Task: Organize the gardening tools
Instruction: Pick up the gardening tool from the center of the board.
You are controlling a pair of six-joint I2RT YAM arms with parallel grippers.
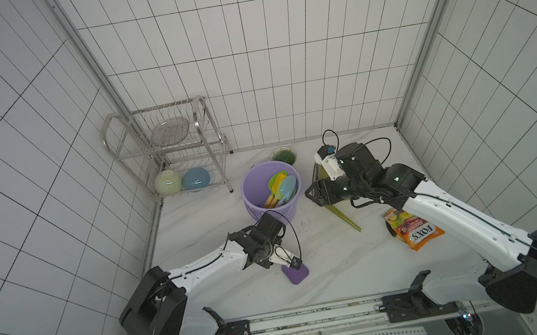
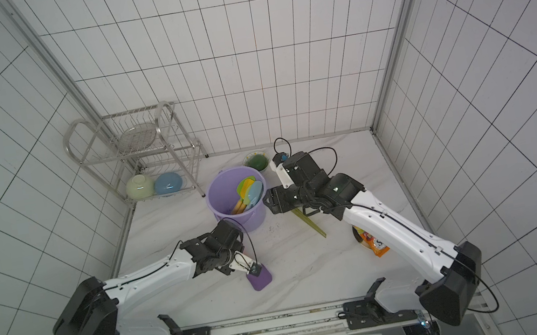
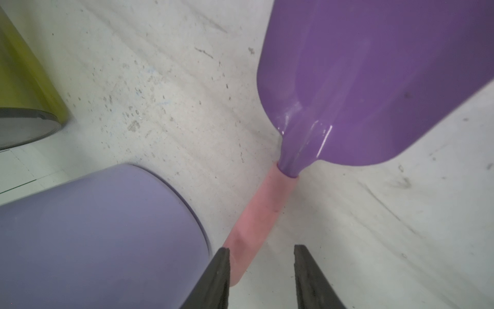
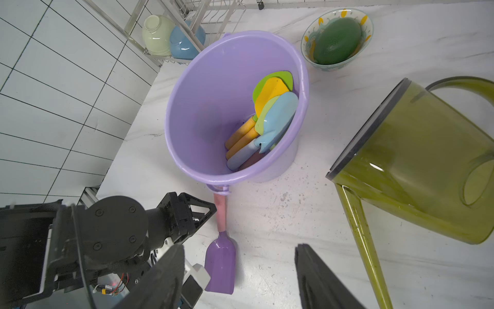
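Pink plastic is what the left end effector (image 3: 260,248) has to close on: the handle (image 3: 259,211) of the purple shovel (image 3: 374,80), which lies flat on the tabletop (image 3: 165,88) with its blade pointing away from the fingers (image 3: 219,275). The jaws stand part-open astride the handle near its free end, one finger against it and a gap at the other, so nothing is gripped yet. That lopsided fit is the first risk, I judge: closing may push the handle sideways rather than clamp it. The bucket (image 3: 93,227) sits just beside that same finger, so a shove could nudge it too. A hold so near the handle's end also leaves the broad blade free to droop or swing once lifted, and it might catch the bucket rim on the way in.

Four shovels (image 4: 270,117) already lean inside the bucket on the wall nearest the right end effector (image 4: 239,246), which hangs wide open and empty above the tabletop, just beside the rim. Both arms meeting over the bucket is a second hazard. The watering can (image 4: 417,166) sits close beside that end effector, its spout (image 1: 346,220) stretching toward the snack bag (image 1: 415,228). Beyond the bucket, a bowl (image 4: 336,40) and a rack (image 1: 168,148) are well clear.
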